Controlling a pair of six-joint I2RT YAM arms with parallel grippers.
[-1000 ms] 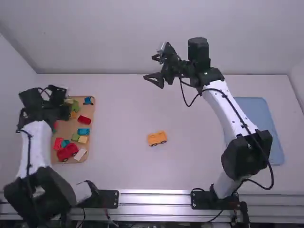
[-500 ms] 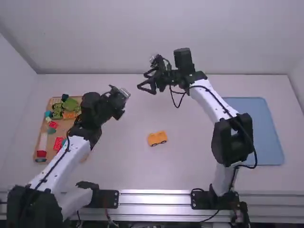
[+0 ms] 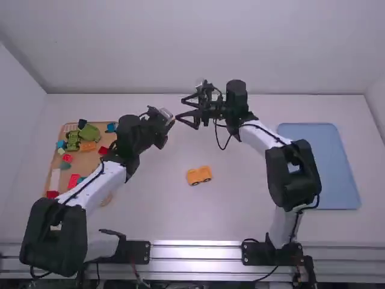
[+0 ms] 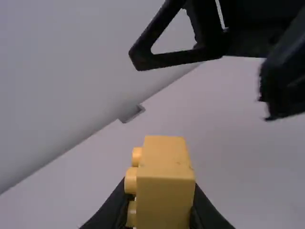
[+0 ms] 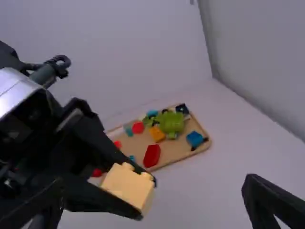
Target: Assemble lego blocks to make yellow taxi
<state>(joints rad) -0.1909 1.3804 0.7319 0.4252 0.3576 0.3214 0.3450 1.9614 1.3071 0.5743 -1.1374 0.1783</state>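
Current step, as judged: transfer of the block between arms before fitting it to the car. The left pincer (image 4: 159, 199) is clamped around a yellow block (image 5: 127, 186), held above the tabletop (image 3: 234, 205). The right pincer (image 3: 181, 109) faces it with fingers spread apart and nothing between them; the two pincers are near each other but apart. The car (image 3: 199, 175), an orange-yellow body with dark wheels, stands on the tabletop, nearer the arm bases than the pincers. Spare blocks, including a red block (image 5: 152, 156), lie in the wooden tray (image 5: 178, 150); the blue tray (image 3: 346, 171) is at the right side. The taxi appears partly assembled, with this block likely still to be added. Next move: align the right pincer with the block, bring its fingers to either side, and close them before the left pincer releases. One left finger appears to lie at or near the studded side; the receiving grip should therefore leave the studs and underside free for mating. Caution: finger collision or an early release could tilt or drop the block. After transfer, turn it studs upward and press it squarely onto the car.
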